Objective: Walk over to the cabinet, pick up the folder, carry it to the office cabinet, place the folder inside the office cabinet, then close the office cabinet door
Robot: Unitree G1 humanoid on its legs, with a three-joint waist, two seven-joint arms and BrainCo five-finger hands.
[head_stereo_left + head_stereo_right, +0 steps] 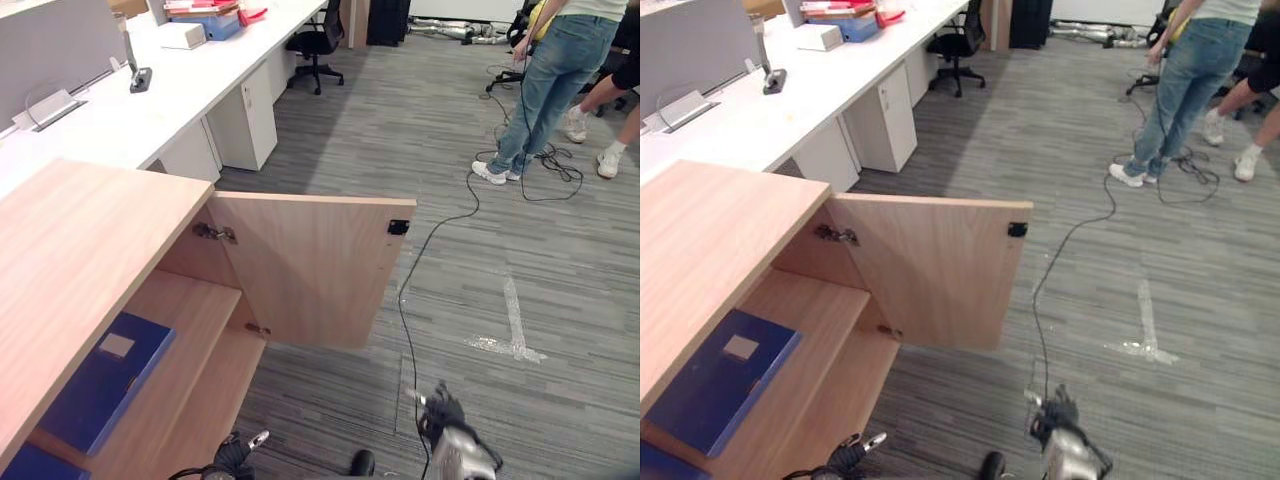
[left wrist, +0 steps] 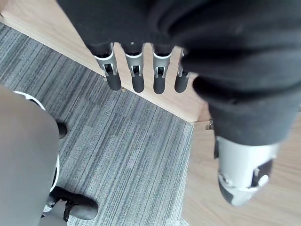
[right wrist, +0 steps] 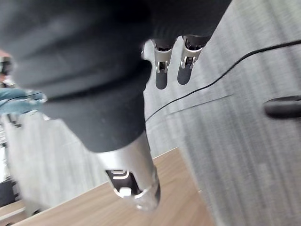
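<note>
The office cabinet [image 1: 80, 240] stands with its door [image 1: 310, 270] swung wide over the grey carpet floor [image 1: 420, 130]. On its wooden shelf [image 1: 195, 315] a blue folder [image 1: 105, 380] lies flat, set back from the shelf's front edge, with a pale label on its cover. Strips of clear tape [image 1: 512, 335] cross on the floor, well out from the door. Beyond the cabinet, a long white desk [image 1: 130, 120] carries a white box [image 1: 183, 35] and a small dark device [image 1: 140, 80].
</note>
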